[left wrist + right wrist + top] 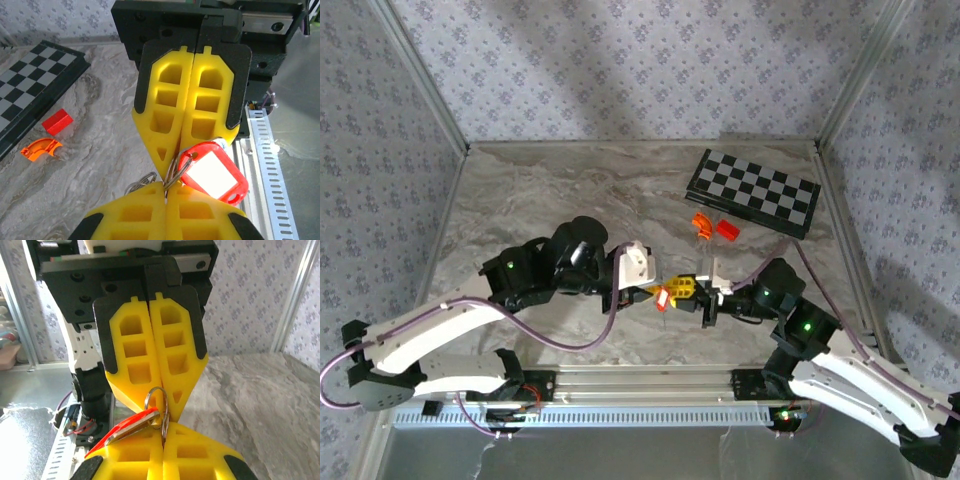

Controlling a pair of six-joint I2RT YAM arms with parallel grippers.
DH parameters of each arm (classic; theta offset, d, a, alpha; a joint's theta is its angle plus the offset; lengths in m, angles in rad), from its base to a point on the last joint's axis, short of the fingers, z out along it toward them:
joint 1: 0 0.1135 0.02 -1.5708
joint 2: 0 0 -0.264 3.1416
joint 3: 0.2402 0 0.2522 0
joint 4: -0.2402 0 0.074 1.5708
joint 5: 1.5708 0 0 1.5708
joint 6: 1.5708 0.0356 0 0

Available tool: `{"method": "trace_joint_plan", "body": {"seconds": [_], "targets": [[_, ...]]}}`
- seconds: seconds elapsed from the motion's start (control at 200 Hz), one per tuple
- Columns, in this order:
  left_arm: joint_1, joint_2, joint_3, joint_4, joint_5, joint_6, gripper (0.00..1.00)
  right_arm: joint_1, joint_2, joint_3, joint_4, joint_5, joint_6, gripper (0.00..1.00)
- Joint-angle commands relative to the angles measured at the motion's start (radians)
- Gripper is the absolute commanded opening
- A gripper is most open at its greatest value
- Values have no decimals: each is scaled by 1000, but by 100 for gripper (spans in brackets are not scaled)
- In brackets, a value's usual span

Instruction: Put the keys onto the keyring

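Both grippers meet tip to tip above the table's front middle. My left gripper (650, 295) (166, 185) is shut, with a grey coiled loop, the keyring (142, 181), sticking out beside its fingertips. The right gripper (685, 290) (163, 434) is shut on the keys: a small silvery ring (156, 399) carrying a red plastic tag (214, 172) (125, 429) (663, 298). In the left wrist view the metal strands run into both seams where the opposing right gripper (169, 162) touches mine. The left gripper (167, 407) faces me in the right wrist view. How the rings interlock is hidden between the pads.
A folded chessboard (753, 192) (30, 80) lies at the back right. In front of it sit an orange curved piece (700, 226) (41, 149) and a red block (727, 229) (57, 121). A slotted aluminium rail (650, 412) (262, 150) runs along the near edge.
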Motion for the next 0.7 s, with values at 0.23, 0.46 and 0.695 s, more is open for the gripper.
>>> {"method": "trace_joint_plan", "body": {"seconds": [0.23, 0.46, 0.695], "targets": [[-5, -17, 110, 55, 56, -13, 18, -23, -12, -85, 325, -135, 184, 0], [-7, -37, 149, 59, 53, -27, 30, -88, -4, -178, 731, -154, 426, 0], [-7, -63, 137, 79, 12, -30, 30, -130, 49, -192, 973, -185, 587, 0]]}}
